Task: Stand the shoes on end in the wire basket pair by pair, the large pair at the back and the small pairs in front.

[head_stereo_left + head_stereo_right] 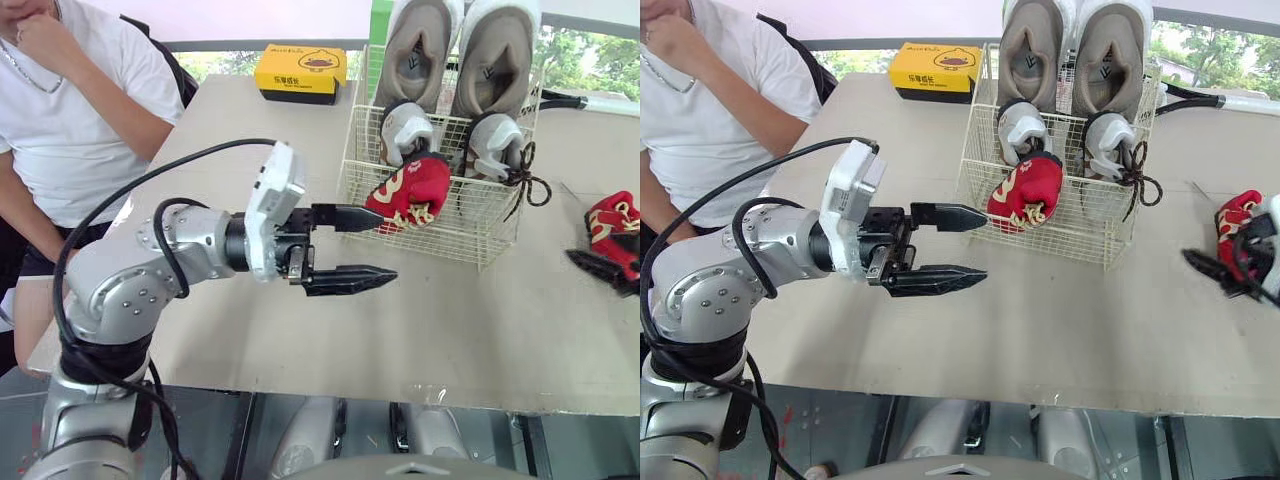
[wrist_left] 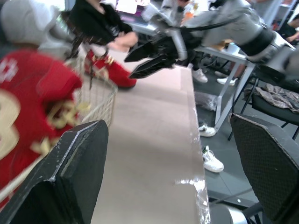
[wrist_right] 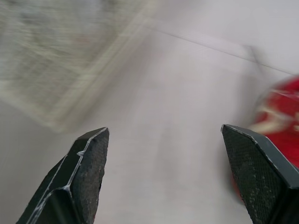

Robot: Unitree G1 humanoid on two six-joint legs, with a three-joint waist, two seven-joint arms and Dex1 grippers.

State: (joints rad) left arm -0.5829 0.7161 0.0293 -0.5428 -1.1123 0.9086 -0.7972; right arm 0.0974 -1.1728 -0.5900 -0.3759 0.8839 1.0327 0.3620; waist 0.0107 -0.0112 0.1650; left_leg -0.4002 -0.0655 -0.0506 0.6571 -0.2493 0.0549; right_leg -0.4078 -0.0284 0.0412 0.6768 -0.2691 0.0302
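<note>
The wire basket (image 1: pixel 492 238) stands at the table's back right. A large tan pair (image 1: pixel 458 50) stands on end at its back, and a small grey-and-white pair (image 1: pixel 450 135) stands before it. One red shoe (image 1: pixel 410 190) is in the basket's front left corner. My left gripper (image 1: pixel 387 245) is open just left of it, the upper fingertip close to the shoe's side and nothing between the fingers. The second red shoe (image 1: pixel 612 228) lies on the table right of the basket. My right gripper (image 1: pixel 1218 268) hovers open beside it, the shoe (image 3: pixel 279 116) near one finger.
A person in a white shirt (image 1: pixel 70 120) sits at the table's left side. A yellow box (image 1: pixel 300 72) lies at the back, left of the basket. The table's front edge (image 1: pixel 330 395) runs close below my left arm. Windows are beyond the table.
</note>
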